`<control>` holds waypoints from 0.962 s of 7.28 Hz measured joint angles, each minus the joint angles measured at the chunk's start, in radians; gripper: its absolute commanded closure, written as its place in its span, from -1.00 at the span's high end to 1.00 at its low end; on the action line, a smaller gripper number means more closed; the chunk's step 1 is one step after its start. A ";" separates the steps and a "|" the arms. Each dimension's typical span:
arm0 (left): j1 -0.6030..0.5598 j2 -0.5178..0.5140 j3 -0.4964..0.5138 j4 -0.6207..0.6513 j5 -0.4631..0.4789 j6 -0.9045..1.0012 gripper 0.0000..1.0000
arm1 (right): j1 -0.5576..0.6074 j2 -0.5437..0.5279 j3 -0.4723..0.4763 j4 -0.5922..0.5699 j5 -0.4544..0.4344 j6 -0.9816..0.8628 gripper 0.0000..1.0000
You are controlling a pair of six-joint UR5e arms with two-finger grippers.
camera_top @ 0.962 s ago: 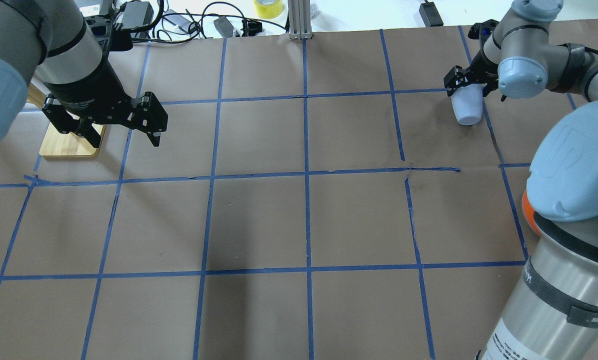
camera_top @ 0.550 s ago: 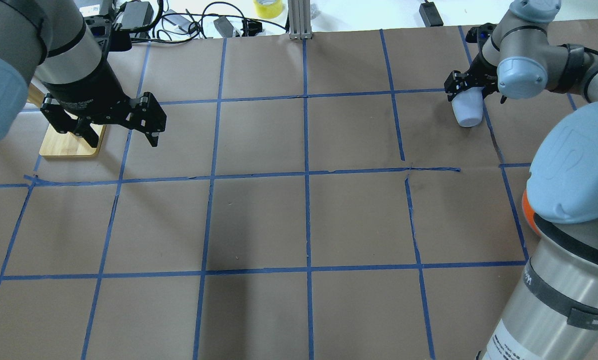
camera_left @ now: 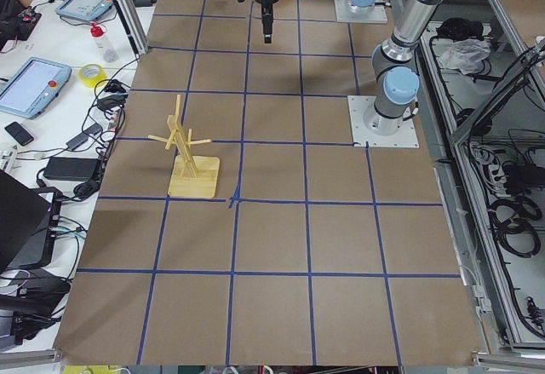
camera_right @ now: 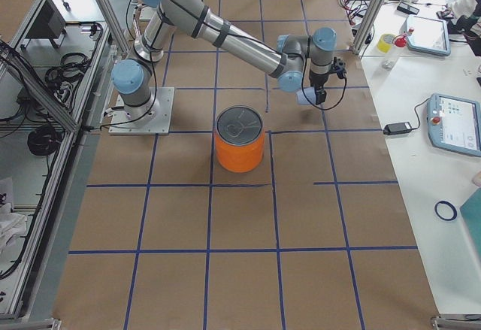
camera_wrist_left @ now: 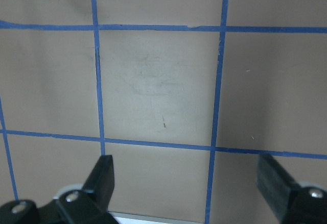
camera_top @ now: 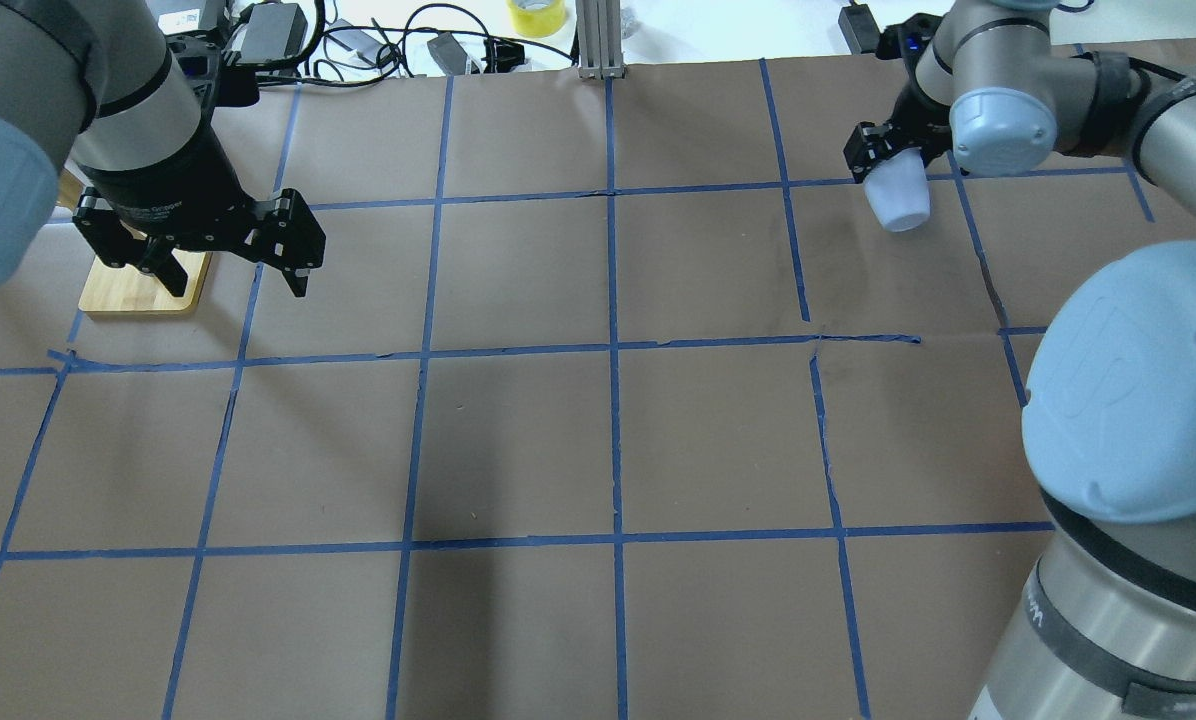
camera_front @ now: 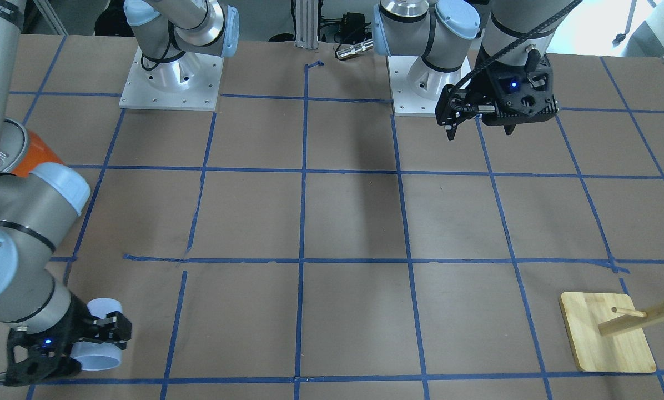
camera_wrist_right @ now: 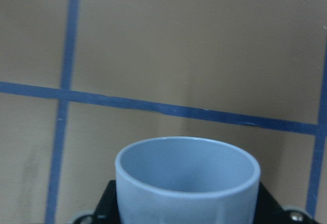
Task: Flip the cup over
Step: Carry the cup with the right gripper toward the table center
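Grasping the cup by its sides, my right tool holds it tilted; my left tool hangs released above the bench, beside the wooden stand.

The counter is covered in brown paper and divided into squares by blue tape lines. Beyond its far edge a white bench is seen, on which black cables and a yellow tape roll are laid. An aluminium post is set at the counter's far edge. In the exterior left view, tablet-like devices and a red-capped bottle are placed on that bench. Along the opposite side a metal frame bar is slanted, and cable bundles are heaped below it on a pale grey surface. Soft shadows are cast on the paper.
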 measured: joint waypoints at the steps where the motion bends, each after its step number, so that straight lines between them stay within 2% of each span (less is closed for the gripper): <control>1: 0.000 0.000 0.000 0.000 0.001 0.000 1.00 | 0.083 -0.012 -0.002 -0.003 -0.002 -0.010 -1.00; 4: 0.000 -0.001 -0.005 -0.001 0.001 0.000 1.00 | 0.331 -0.008 0.006 -0.072 0.005 -0.108 -1.00; 7: 0.002 0.000 -0.008 0.000 0.002 0.000 1.00 | 0.489 0.007 0.014 -0.106 0.008 -0.385 -1.00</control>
